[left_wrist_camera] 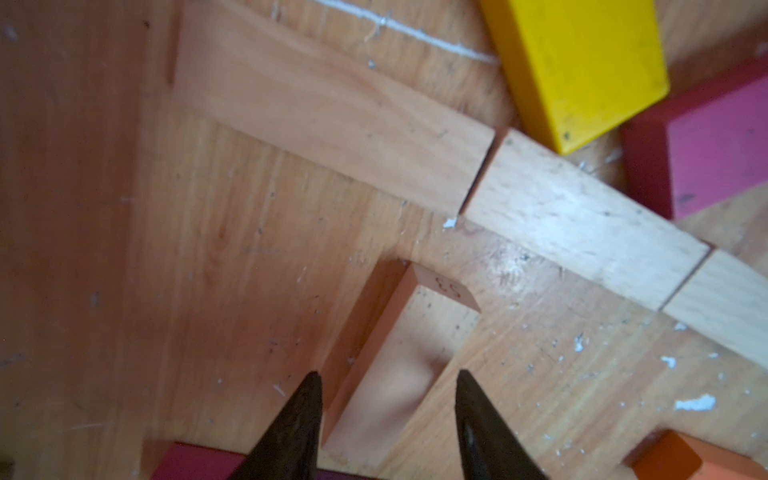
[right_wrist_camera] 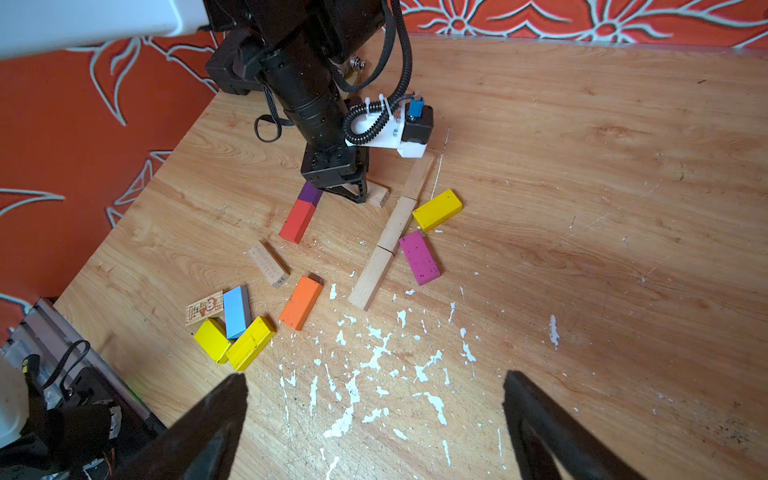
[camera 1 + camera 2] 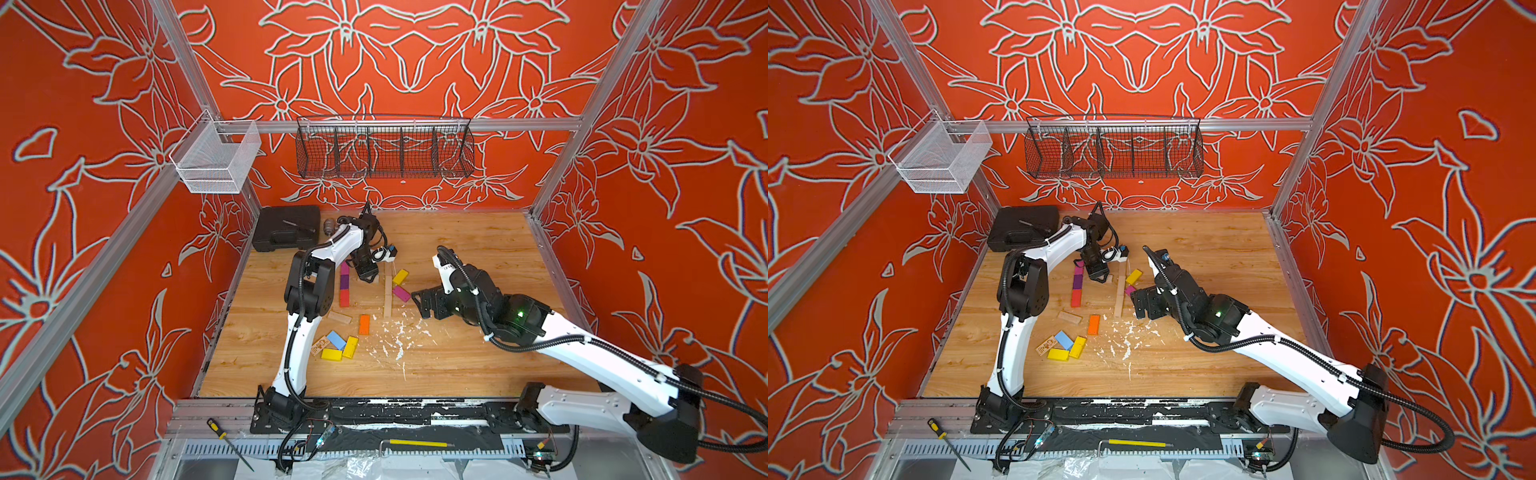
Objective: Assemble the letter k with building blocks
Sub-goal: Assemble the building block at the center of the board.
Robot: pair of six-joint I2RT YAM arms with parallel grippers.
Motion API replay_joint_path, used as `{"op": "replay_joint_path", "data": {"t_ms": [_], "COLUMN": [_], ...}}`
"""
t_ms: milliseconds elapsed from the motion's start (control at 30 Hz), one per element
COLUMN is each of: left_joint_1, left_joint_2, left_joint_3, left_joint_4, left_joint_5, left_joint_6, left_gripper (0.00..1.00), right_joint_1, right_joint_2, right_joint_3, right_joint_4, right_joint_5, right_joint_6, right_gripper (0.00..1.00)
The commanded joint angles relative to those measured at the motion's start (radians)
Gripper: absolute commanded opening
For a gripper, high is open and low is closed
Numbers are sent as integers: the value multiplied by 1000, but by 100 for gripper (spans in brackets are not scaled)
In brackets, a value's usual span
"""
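Three plain planks are laid end to end on the wooden tabletop, with a yellow block and a magenta block angled just beside them. The left jaws are set either side of another plain block near that line, and whether it is pinched cannot be told. The right jaws are held wide apart, nothing between them, above white flecks scattered over the boards. More building blocks are bunched near the front left. Orange floral walls are framed by aluminium rails. A black wire basket and a white mesh basket are hung on them. A black case is parked in the far left corner.
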Motion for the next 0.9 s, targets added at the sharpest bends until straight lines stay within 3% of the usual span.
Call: {"op": "replay_joint_path", "data": {"t_ms": [0, 300, 867], "left_joint_1": [8, 14, 37], "left_joint_2": [30, 28, 11], "left_joint_3": [16, 2, -16], "left_joint_4": [-47, -44, -64], "left_joint_5": [-4, -26, -56], "left_joint_6": [26, 12, -51], "left_gripper": [44, 34, 26], "right_joint_1": [-6, -5, -6], "right_joint_2": [4, -4, 1], "right_joint_3": [34, 41, 35], "right_joint_4": [-9, -14, -6], "right_joint_5": [14, 19, -5], "right_joint_6": [20, 16, 26], "right_gripper": [98, 98, 98]}}
